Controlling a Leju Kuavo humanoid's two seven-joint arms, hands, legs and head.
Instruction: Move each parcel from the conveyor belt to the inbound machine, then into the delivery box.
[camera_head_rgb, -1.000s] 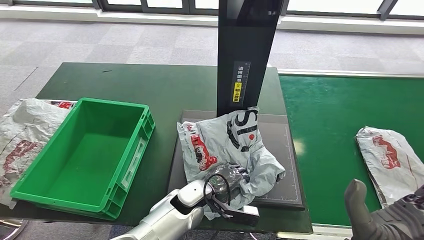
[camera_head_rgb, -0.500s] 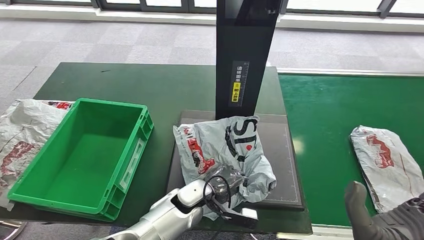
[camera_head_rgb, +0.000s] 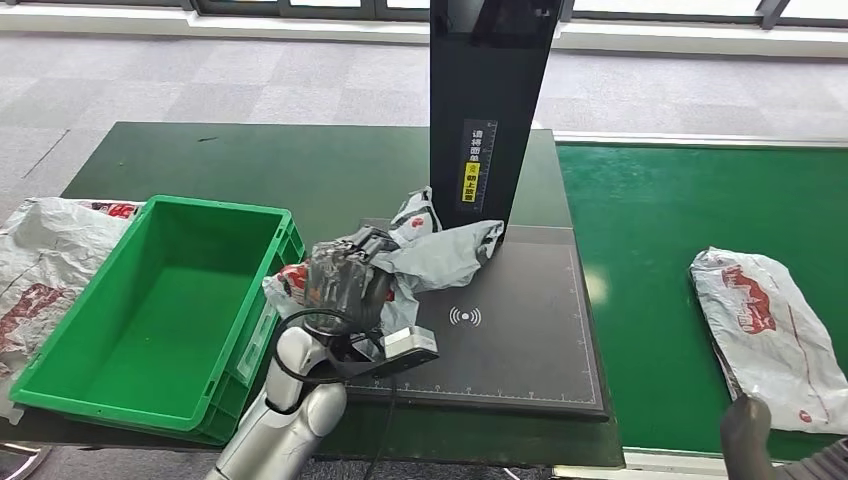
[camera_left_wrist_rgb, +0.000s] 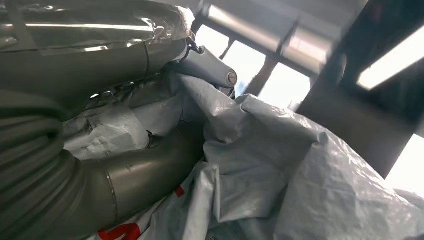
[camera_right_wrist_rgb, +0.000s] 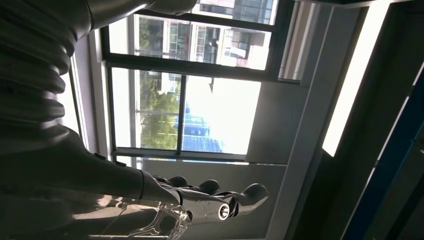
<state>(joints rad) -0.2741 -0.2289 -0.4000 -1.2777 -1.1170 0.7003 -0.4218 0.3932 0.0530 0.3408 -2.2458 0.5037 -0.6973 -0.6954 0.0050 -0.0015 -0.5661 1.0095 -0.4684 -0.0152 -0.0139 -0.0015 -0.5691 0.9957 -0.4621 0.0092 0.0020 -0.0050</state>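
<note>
gripping a crumpled grey parcel (camera_head_rgb: 420, 255), left hand (camera_head_rgb: 340, 280); right hand (camera_right_wrist_rgb: 200, 197) spread, empty.

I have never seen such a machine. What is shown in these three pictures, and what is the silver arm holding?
A humanoid robot is sorting parcels. The wide picture is from its head, looking down at a table. Its left hand grips a grey parcel, lifted beside the green box. The black pad with the tall post is the inbound machine. Another parcel lies on the green belt. The two other pictures come from wrist cameras: one shows the held parcel up close, the other shows the right hand holding nothing, fingers apart, before windows.
</note>
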